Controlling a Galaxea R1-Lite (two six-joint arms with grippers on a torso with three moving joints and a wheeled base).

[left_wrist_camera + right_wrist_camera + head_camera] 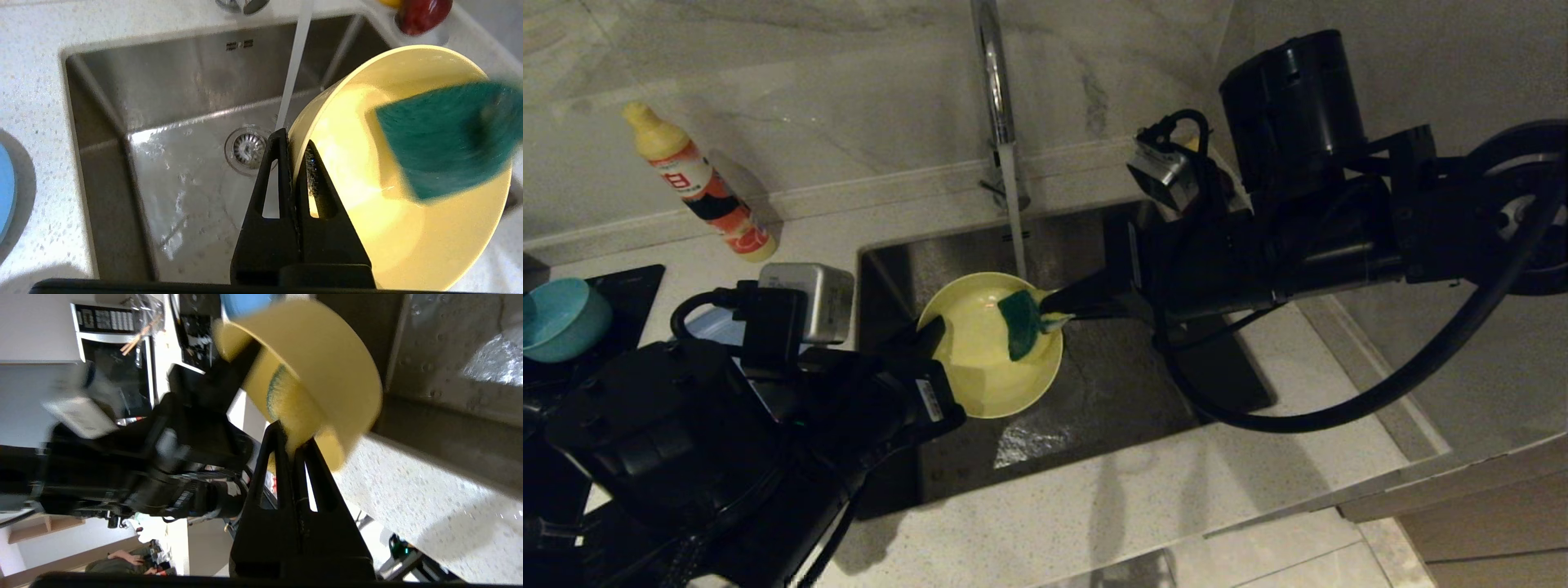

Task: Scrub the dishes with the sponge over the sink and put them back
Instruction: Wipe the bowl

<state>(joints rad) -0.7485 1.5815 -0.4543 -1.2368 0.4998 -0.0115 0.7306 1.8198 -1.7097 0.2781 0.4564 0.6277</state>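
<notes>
Over the sink (1111, 392), my left gripper (931, 331) (295, 139) is shut on the rim of the pale yellow bowl (984, 359) (408, 237), tilting it toward the right arm. My right gripper (1058, 310) (293, 435) is shut on the sponge (1018, 324) (445, 139) (294, 404), which has its green face turned away from the bowl's inside. Water runs from the tap (992, 82) past the bowl's far rim. A teal bowl (560, 318) stands at the far left. Part of a light-blue plate (711, 322) shows behind my left wrist.
An orange-and-yellow soap bottle (698, 184) stands on the counter behind the sink's left corner. The drain strainer (246, 148) lies under the bowl's edge. Fruit (423, 12) sits past the sink's far right corner. A black cooktop (621, 286) lies under the teal bowl.
</notes>
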